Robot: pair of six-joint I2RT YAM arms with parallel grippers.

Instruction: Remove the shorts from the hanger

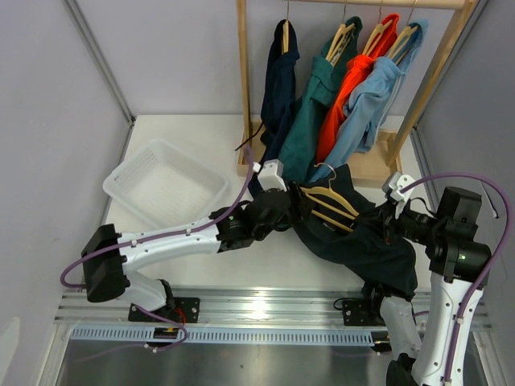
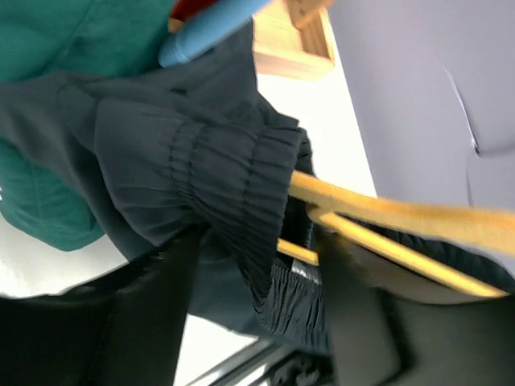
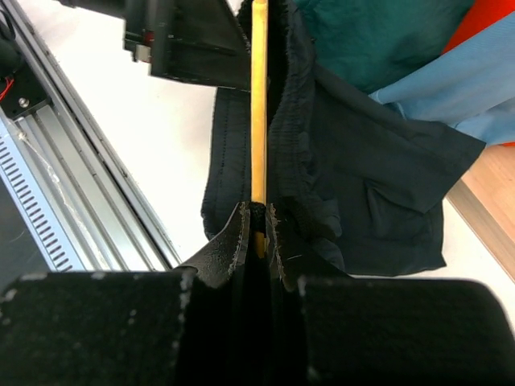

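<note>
— Are they off yet?

— No. The shorts [image 1: 366, 249] are held up above the desk [image 1: 201, 129], near its front right and below the rack [image 1: 244, 80], with the hanger [image 1: 328, 197] at the top. From the left wrist view, the gathered waistband [image 2: 241, 193] is wrapped round the wooden arms, so I'd say the job is barely half done.

— Who holds what?

— The right gripper [image 3: 257, 217] has its jaws pressed together on the end of the wooden bar. The left gripper [image 2: 257, 265] has the bunched waistband between its jaws and looks to be closing on it, though the fingers are blurred there.

— So what's left?

— As I see it, the waistband has to slide off along the wood while the right side keeps the hanger fixed. Then the two need to be fully separated.

— Count it up for me.

— There's one pair of shorts, two arms, one white basket [image 1: 117, 178] and one rack. Four garments hang on the rack: dark navy [image 1: 280, 80], teal [image 1: 310, 121], orange-red [image 1: 342, 104] and light blue [image 1: 366, 104]. Each is on its own wooden hanger, so there are five hangers with ours.
</note>
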